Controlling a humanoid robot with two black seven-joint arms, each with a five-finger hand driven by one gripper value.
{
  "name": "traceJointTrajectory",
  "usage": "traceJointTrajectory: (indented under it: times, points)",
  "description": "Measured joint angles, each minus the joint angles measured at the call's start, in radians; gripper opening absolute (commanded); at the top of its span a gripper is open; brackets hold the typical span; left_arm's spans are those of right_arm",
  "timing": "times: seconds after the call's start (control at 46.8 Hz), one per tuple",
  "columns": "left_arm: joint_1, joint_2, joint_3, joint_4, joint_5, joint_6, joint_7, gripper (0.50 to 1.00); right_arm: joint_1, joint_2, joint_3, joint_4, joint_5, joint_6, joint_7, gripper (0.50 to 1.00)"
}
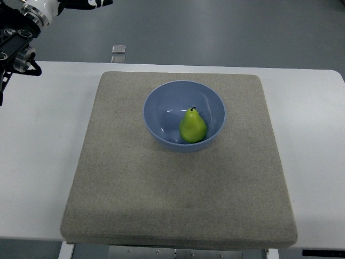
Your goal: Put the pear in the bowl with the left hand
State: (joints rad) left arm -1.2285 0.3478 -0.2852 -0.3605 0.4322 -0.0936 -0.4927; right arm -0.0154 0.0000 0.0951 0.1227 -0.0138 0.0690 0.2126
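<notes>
A green pear stands upright inside the blue bowl, toward the bowl's right front side, with its stem pointing up. The bowl sits on the far middle of a grey felt mat. My left hand shows only partly at the top left corner, beyond the white table's far edge and far to the left of the bowl. Its black forearm runs left and out of the picture. It touches neither the pear nor the bowl. The right arm is out of view.
The mat lies on a white table whose bare surface shows on both sides. A small grey object lies on the floor beyond the table's far edge.
</notes>
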Motion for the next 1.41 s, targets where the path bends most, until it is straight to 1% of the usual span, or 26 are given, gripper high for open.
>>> traceJointTrajectory:
  times: [0.213,0.342,0.427,0.598,0.768,0.961,1.003,1.174,1.409]
  points:
    - [0.026,-0.043,-0.010,0.003,-0.185,0.008,0.073,0.971,0.000,0.000,0.000,0.000,0.000,0.000,0.000,0.926]
    - [0.030,-0.071,-0.011,0.003,-0.327,0.021,0.147,0.969,0.000,0.000,0.000,0.000,0.000,0.000,-0.001,0.926]
    - [0.033,-0.090,-0.011,0.004,-0.403,0.023,0.169,0.964,0.000,0.000,0.000,0.000,0.000,0.000,-0.001,0.926]
    - [0.060,-0.133,-0.050,0.035,-0.558,0.026,0.172,0.958,0.000,0.000,0.000,0.000,0.000,0.000,-0.001,0.926]
    - [0.110,-0.165,-0.132,0.056,-0.599,0.004,0.172,0.958,0.000,0.000,0.000,0.000,0.000,0.000,-0.001,0.926]
    - [0.160,-0.167,-0.272,0.061,-0.599,-0.095,0.171,0.958,0.000,0.000,0.000,0.000,0.000,0.000,-0.001,0.926]
    - [0.163,-0.167,-0.280,0.065,-0.598,-0.106,0.171,0.958,0.000,0.000,0.000,0.000,0.000,0.000,0.000,0.926]
    - [0.170,-0.180,-0.284,0.070,-0.595,-0.109,0.169,0.988,0.000,0.000,0.000,0.000,0.000,0.000,0.000,0.926]
    - [0.181,-0.179,-0.284,0.071,-0.589,-0.103,0.168,0.994,0.000,0.000,0.000,0.000,0.000,0.000,-0.001,0.926]
